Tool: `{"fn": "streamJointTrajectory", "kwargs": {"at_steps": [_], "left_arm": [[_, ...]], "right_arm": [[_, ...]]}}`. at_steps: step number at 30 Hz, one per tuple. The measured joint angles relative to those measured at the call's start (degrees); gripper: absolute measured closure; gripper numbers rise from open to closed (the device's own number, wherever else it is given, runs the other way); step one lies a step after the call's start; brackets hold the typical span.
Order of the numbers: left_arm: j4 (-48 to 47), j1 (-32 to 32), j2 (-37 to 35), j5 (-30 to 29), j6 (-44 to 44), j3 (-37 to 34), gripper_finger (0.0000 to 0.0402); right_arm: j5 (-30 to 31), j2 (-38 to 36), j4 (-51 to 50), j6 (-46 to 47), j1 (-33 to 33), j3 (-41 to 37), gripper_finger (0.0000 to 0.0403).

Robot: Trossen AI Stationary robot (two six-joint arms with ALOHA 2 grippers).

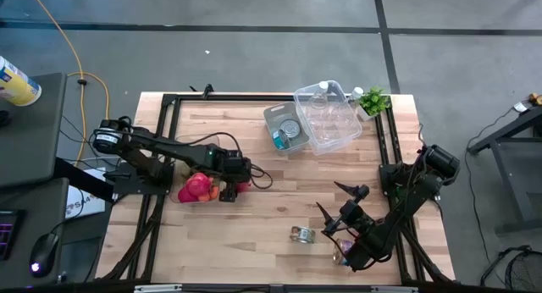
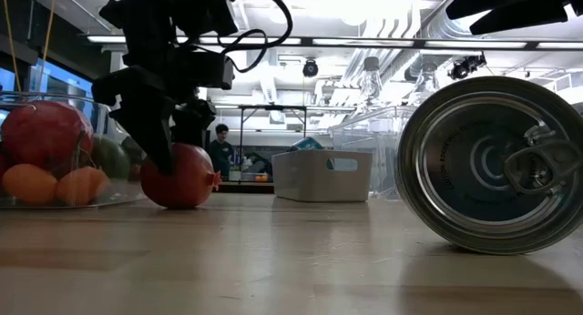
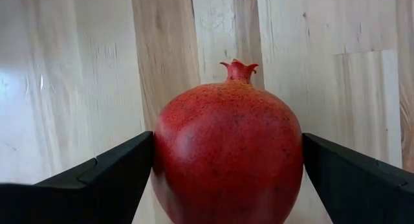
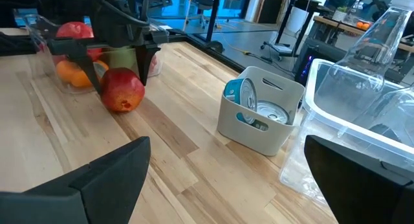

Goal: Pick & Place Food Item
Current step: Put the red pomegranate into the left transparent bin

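Observation:
A red pomegranate (image 3: 228, 153) with its crown pointing away from the camera sits on the wooden table (image 1: 279, 200), just right of a clear bowl of fruit (image 1: 195, 190). My left gripper (image 1: 235, 190) reaches in from the table's left and is shut on the pomegranate (image 1: 243, 189); the low view shows the same fruit (image 2: 179, 176) under the dark fingers. My right gripper (image 1: 332, 200) waits open near the table's right near corner, touching nothing. My left gripper pinches the pomegranate between its two fingers, one finger (image 3: 110, 175) on each side of its round body (image 3: 168, 159), at its widest part. The fingers slant down from above and from the table's left. The fruit's underside (image 2: 182, 204) rests on the table.
A tin can (image 1: 302, 234) lies on its side near the near edge, large in the low view (image 2: 496, 165). A grey bin (image 4: 262, 111) holding cans and a clear plastic container (image 1: 329, 115) stand toward the far right. A small plant (image 1: 373, 100) is at the far right corner.

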Motion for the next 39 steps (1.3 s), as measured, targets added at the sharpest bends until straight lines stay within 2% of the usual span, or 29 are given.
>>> {"fn": "streamJointTrajectory", "kwargs": {"at_steps": [4,8,15,25,33,35,39], "left_arm": [[0.1,-0.1,-0.5,0.3,0.1,-0.1,0.0044],[-0.3,-0.1,-1.8,0.9,-0.2,-0.2,0.0075],[-1.0,-0.2,-8.3,1.0,0.1,-0.2,0.0096],[-10.9,-4.6,-23.5,-0.2,0.5,4.4,0.0099],[-23.7,-7.5,-38.5,-0.3,-7.5,6.5,0.01],[-28.7,-7.5,-41.0,-2.2,-9.8,6.5,0.01],[-36.8,-6.3,-43.6,-11.0,-17.8,6.5,0.01]], "right_arm": [[0.0,0.0,0.0,0.0,0.0,0.0,0.0007],[0.1,0.0,0.0,0.0,0.0,0.0,0.0007],[0.2,0.0,0.0,0.0,0.0,0.0,0.0007],[0.1,0.0,0.0,-0.1,0.0,0.0,0.0007],[0.1,0.0,0.0,-0.1,0.0,0.0,0.0007],[0.1,0.0,0.0,-0.1,0.0,0.0,0.0007],[0.2,0.0,0.0,-0.1,0.0,0.0,0.0007]]}}
